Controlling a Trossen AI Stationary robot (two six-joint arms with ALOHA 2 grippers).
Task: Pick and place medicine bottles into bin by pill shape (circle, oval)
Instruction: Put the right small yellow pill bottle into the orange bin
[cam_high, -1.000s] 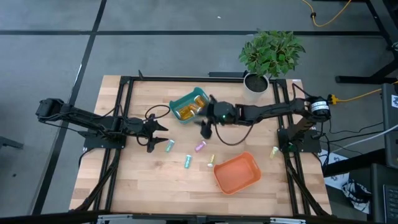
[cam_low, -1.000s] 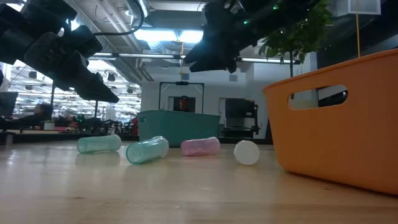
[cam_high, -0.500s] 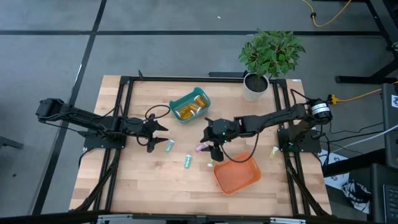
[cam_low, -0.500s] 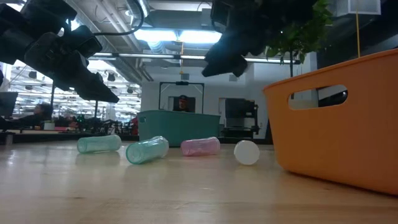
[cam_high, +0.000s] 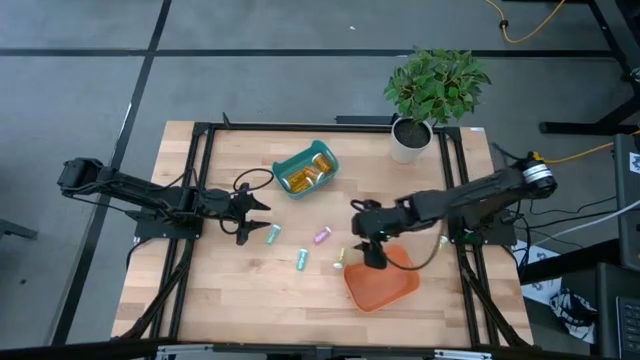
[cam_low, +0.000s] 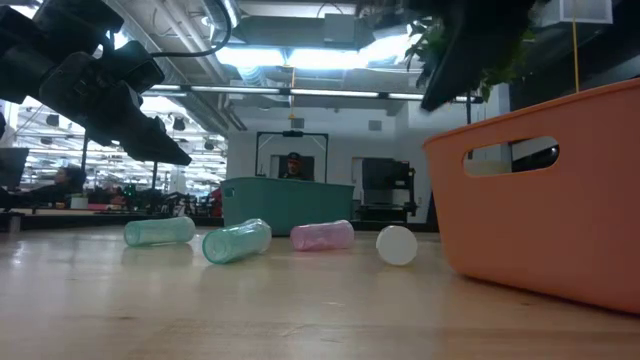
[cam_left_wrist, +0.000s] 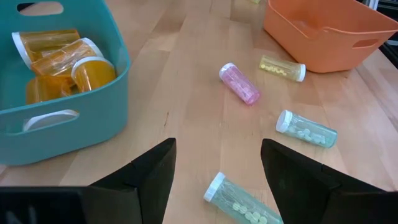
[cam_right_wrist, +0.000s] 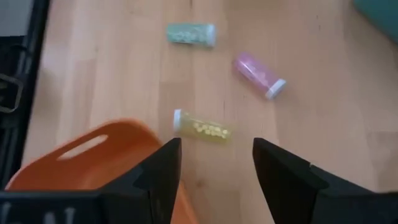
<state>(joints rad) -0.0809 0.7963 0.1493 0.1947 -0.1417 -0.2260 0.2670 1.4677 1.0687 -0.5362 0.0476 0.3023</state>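
Several small pill bottles lie on their sides on the wooden table: a pale green one (cam_high: 271, 235), a teal-green one (cam_high: 301, 260), a pink one (cam_high: 322, 236) and a yellow one (cam_high: 339, 259). Another yellow one (cam_high: 440, 243) lies at the right. My left gripper (cam_high: 255, 218) hangs open and empty just left of the pale green bottle (cam_left_wrist: 242, 202). My right gripper (cam_high: 372, 250) is open and empty above the far left corner of the orange bin (cam_high: 392, 290). The yellow bottle (cam_right_wrist: 202, 127) lies just beyond its fingers.
A teal bin (cam_high: 305, 170) at the far middle holds amber bottles with white caps (cam_left_wrist: 59, 59). A potted plant (cam_high: 430, 95) stands at the far right corner. Black frame rails run along both table sides. A person shows in the room beyond the table.
My right gripper has gone from beside the teal bin toward the table's near and right edges. It has passed over the pink and yellow bottles and now stands above the orange bin's corner. The bottles on the table have not moved.
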